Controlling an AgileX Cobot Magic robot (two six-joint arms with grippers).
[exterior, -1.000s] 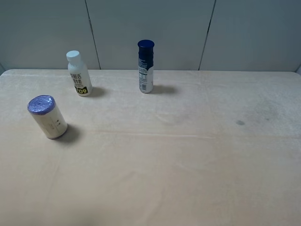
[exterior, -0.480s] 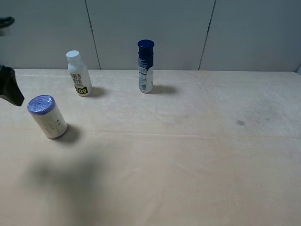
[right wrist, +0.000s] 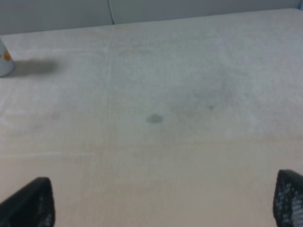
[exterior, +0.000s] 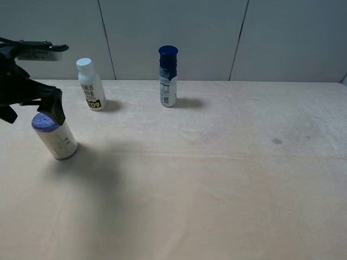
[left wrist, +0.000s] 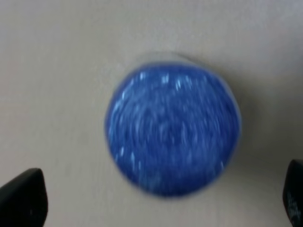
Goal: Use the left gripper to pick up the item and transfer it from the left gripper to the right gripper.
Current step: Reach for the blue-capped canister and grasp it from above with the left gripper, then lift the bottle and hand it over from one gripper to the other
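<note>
The item (exterior: 56, 137), a stout cream-white cylinder with a purple top, stands slightly tilted at the left of the table. My left gripper (exterior: 31, 111) hangs just above its top, jaws open, one finger (exterior: 55, 109) at each side. In the left wrist view the purple top (left wrist: 173, 130) fills the middle, blurred, with the left gripper (left wrist: 158, 196) open around it and not touching. My right gripper (right wrist: 158, 203) shows only in the right wrist view, open and empty above bare table; it is out of the exterior view.
A white bottle with a white cap (exterior: 90, 85) stands behind the item. A slim bottle with a dark blue cap (exterior: 168, 76) stands at the back centre. The table (exterior: 217, 179) has a small dark stain (exterior: 277, 141) at the right.
The left arm has come in from the left edge and now hangs over the item. The item and both bottles have not moved.
</note>
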